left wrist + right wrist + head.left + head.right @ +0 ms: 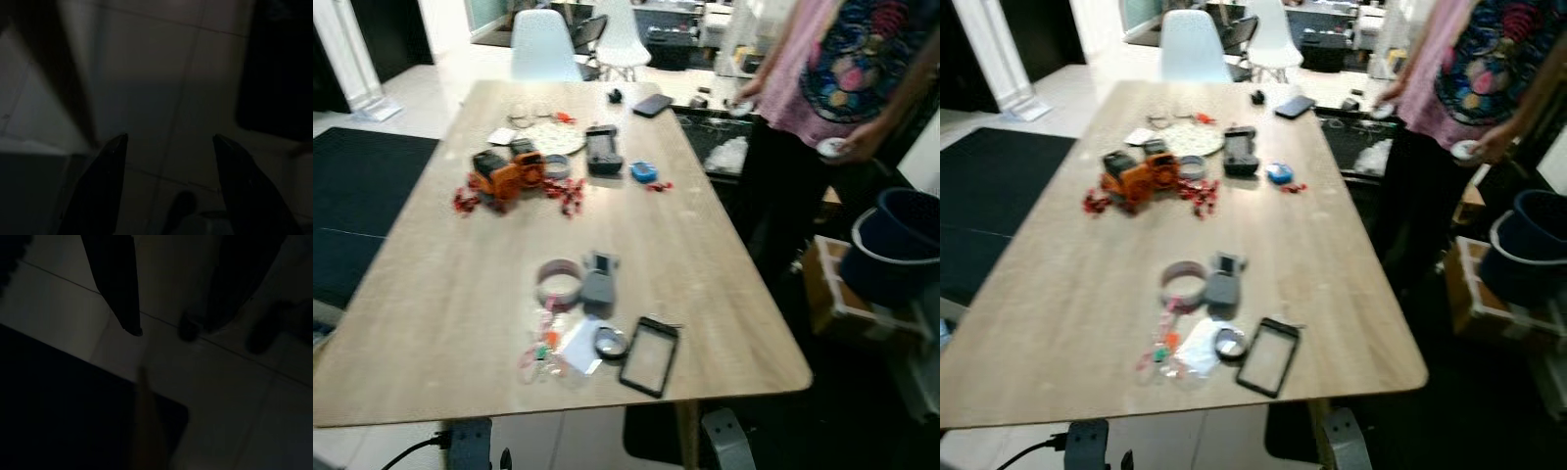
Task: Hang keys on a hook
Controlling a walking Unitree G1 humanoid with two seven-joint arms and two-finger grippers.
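A grey fob-like object (598,282) lies near the front of the wooden table (705,245). Beside it are a roll of tape (558,281), a small dark ring (610,342), a clear plastic bag (570,350) and a black empty frame (649,354). The picture is too blurred to make out keys for certain. I can make out no hook. My left gripper (169,138) hangs open in the shade over the tiled floor. My right gripper (164,330) is also low over the floor, open, with nothing between its fingers.
An orange toy (507,177), red bits, a black box (603,150) and a phone (652,104) lie on the far half of the table. A person in a pink top (822,78) stands at the right by a blue bucket (899,245). White chairs (544,44) stand beyond.
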